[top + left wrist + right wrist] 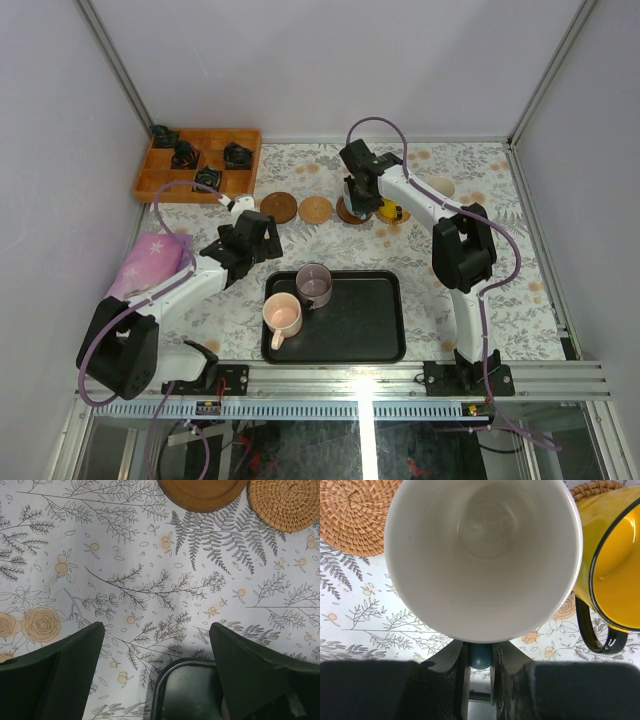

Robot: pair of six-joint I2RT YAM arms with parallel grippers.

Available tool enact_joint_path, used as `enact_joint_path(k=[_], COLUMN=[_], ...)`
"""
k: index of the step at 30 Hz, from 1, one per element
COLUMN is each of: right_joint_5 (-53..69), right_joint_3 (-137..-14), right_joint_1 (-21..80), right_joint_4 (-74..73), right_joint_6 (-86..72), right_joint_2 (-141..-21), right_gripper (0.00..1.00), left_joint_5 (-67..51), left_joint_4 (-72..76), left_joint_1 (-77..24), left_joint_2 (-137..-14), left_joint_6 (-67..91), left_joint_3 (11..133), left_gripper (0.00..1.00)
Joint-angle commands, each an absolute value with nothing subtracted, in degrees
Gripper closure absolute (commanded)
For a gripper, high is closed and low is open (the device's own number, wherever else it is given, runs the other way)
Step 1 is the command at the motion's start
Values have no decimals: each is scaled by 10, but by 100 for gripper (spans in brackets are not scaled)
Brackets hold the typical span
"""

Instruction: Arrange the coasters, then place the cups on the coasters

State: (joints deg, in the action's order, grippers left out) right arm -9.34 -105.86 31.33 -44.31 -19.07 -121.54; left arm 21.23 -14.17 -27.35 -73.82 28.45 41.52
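Note:
My right gripper (481, 656) is shut on the dark blue handle of a cup (482, 555) with a white inside. In the top view that gripper (355, 200) hangs over a dark coaster (347, 214). A yellow cup (615, 565) stands just right of it (392, 212), with a woven edge showing behind it. A woven tan coaster (316, 210) and a dark coaster (279, 208) lie in a row to the left. My left gripper (258, 243) is open and holds nothing, above the tray's far left corner (195, 690). A peach-pink cup (283, 315) and a mauve cup (314, 285) stand in the black tray (370, 330).
A wooden compartment box (198, 165) with small black objects sits at the back left. A pink cloth (150, 260) lies beside the left arm. A pale round cup (440, 187) stands at the back right. White walls close in the table.

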Motion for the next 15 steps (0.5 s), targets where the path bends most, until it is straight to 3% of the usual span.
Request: enact_joint_path(k=[1, 15], right_joint_5=[-98, -104], right_joint_3=[-1081, -1099], right_joint_1=[311, 311], right_joint_4=[-413, -406], right_joint_6=[-194, -190], right_joint_2=[-1209, -1227], right_gripper=[100, 100], left_joint_5=[219, 219], left_joint_4=[-141, -141], left_joint_1=[-276, -276], left_joint_2=[-745, -749], left_joint_6=[276, 276], left_joint_3=[434, 433], left_gripper=[14, 14])
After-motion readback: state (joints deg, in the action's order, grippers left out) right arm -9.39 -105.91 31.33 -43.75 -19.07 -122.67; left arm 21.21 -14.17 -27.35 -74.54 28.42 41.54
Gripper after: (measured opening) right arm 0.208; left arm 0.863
